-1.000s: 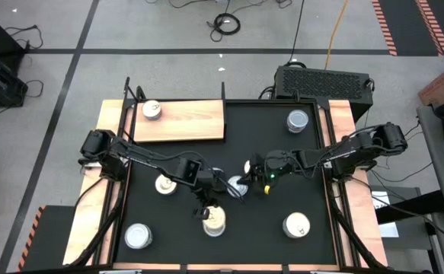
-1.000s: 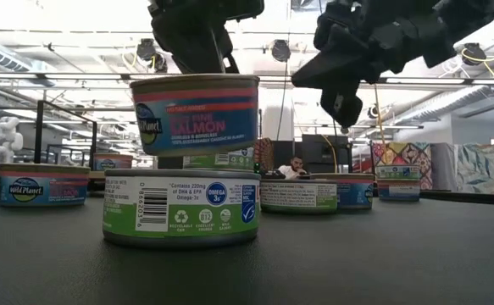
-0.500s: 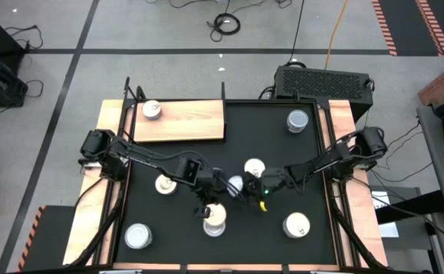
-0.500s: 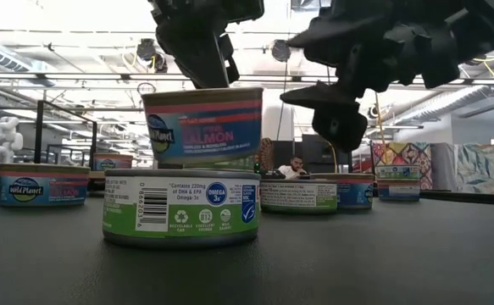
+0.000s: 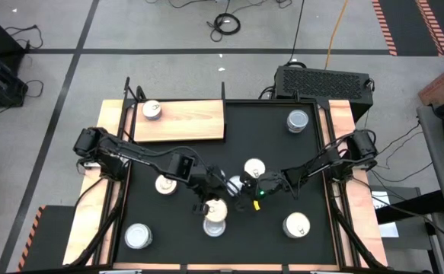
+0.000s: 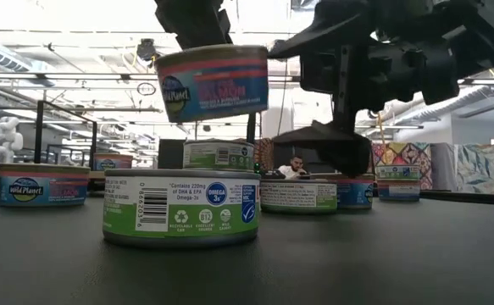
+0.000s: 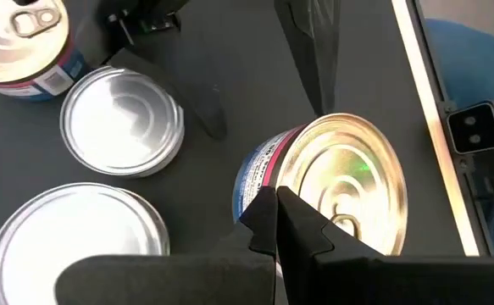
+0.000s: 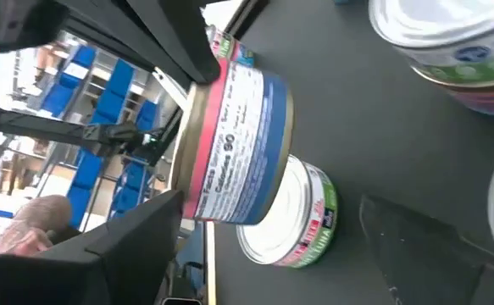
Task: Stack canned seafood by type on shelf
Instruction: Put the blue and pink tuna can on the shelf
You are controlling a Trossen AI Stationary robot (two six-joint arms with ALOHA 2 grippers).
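My left gripper point(image 5: 220, 187) is shut on a blue-and-red salmon tin point(image 6: 215, 80) with a gold top point(image 7: 348, 182). It holds the tin tilted in the air above a green-labelled tin point(image 6: 181, 206) that stands on the black mat. My right gripper point(image 6: 335, 93) is open just right of the lifted tin, one finger high and one low, touching nothing. In the right wrist view the salmon tin point(image 8: 238, 144) lies ahead of those fingers. The wooden shelf point(image 5: 191, 122) at the far left carries one tin point(image 5: 151, 109). My left gripper pinches the salmon tin by the rim of its gold top point(image 7: 268, 188), at the edge nearest the wrist. The fingers point(image 7: 291, 222) slant down onto it from above. The tin hangs clear of the green tin below, tipped with its top toward the table's left.
Loose tins stand on the mat: a silver-topped one point(image 5: 235, 183) between the grippers, one behind it point(image 5: 253, 167), one at the left point(image 5: 164, 184), two by the near edge point(image 5: 138, 236) point(image 5: 296, 224), one far right point(image 5: 298, 120). A person shows far behind the table point(image 6: 296, 166).
My left gripper has risen with the salmon tin, which has come up off the green tin and tipped. My right gripper has come down toward the table's near edge and the lifted tin, rolled so its fingers stand one above the other, and opened wide.
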